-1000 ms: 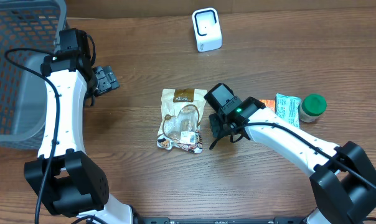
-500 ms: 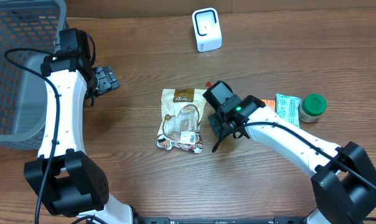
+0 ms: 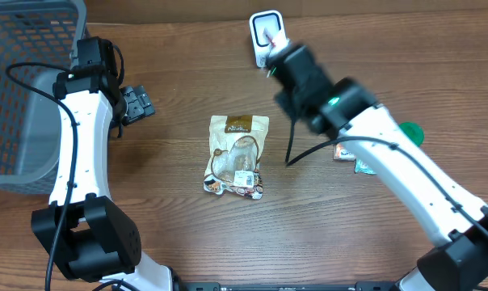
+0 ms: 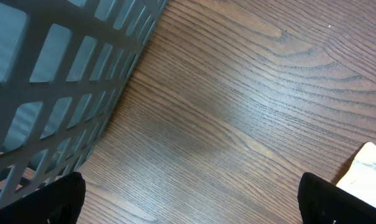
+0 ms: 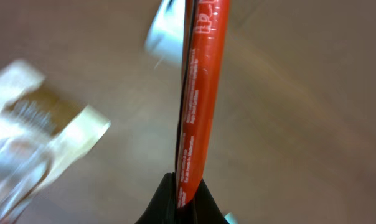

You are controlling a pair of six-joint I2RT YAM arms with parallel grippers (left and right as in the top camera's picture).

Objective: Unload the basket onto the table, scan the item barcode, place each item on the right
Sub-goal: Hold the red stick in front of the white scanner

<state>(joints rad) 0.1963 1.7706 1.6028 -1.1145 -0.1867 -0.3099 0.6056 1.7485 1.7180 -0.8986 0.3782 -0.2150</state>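
A thin orange-red packet (image 5: 197,93) stands edge-on between the fingers of my right gripper (image 5: 187,193), which is shut on it. From overhead, the right gripper (image 3: 278,65) is raised just below the white barcode scanner (image 3: 267,32) at the table's far edge, and only a sliver of the packet (image 3: 269,71) shows. The scanner (image 5: 163,31) is blurred in the right wrist view. My left gripper (image 3: 135,105) stays open beside the grey basket (image 3: 18,81), over bare wood, with nothing between its fingertips (image 4: 63,199).
A beige snack pouch (image 3: 237,155) lies flat mid-table. A green-lidded jar (image 3: 410,129) and a teal and orange packet (image 3: 347,153) lie partly under the right arm. The basket wall (image 4: 51,81) fills the left wrist view's left side.
My right arm has lifted from beside the beige pouch and swung up toward the scanner, carrying the orange-red packet. The left arm has not moved.
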